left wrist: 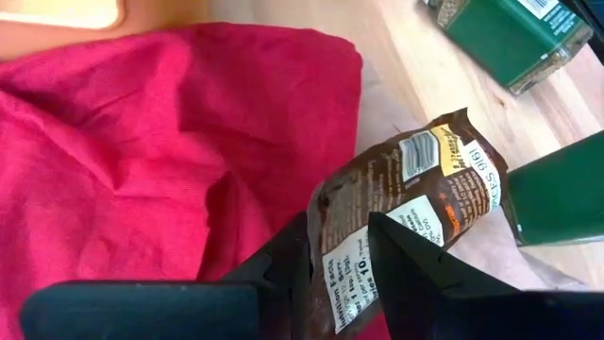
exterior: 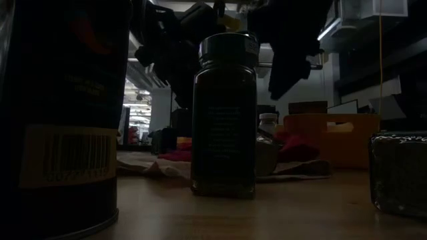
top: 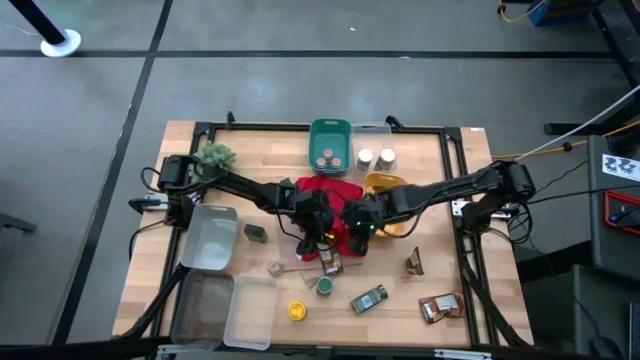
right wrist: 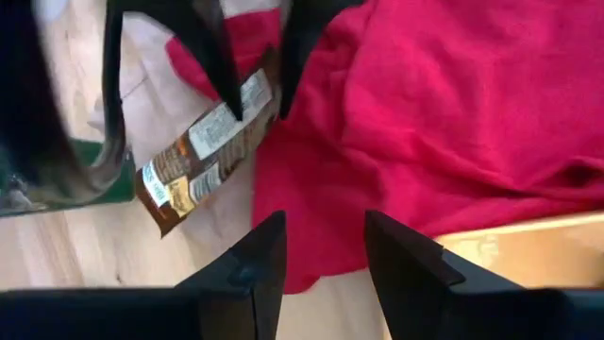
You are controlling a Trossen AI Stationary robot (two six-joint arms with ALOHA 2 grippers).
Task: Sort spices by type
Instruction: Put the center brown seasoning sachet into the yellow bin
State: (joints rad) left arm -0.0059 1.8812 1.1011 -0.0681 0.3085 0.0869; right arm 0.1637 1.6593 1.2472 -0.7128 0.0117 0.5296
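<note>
My left gripper (left wrist: pixel 340 274) (top: pixel 318 240) stands at the near edge of the red cloth (top: pixel 328 193), shut on a brown foil packet (left wrist: pixel 408 194) (right wrist: pixel 203 142). My right gripper (right wrist: pixel 326 250) (top: pixel 358 232) hovers open just to its right, over the cloth's near edge (right wrist: pixel 311 217), touching nothing. On the table's near part lie a green jar on its side (top: pixel 368 298), a green-lidded jar (top: pixel 324 287), a yellow-lidded jar (top: pixel 296 311), a small jar (top: pixel 275 267) and two more brown packets (top: pixel 414 262) (top: pixel 440 307). A dark tin (top: pixel 255 233) sits to the left. My left gripper pinches the brown packet between its two fingers (left wrist: pixel 293 255) at one end (left wrist: pixel 344 250), the fingers lying across the packet's width. It comes from above, pointing down. The packet slants away below the fingers; whether its free end (right wrist: pixel 160 203) rests on the table, I cannot tell.
A green tray (top: pixel 330 130) holding tins and two white-lidded jars (top: pixel 376 157) stand at the far edge, with a yellow bin (top: pixel 385 185) beside the cloth. Clear containers (top: pixel 210 240) (top: pixel 250 310) fill the left side. A green plant (top: pixel 215 155) sits far left. In the low view a dark jar (exterior: pixel 223 113) looms.
</note>
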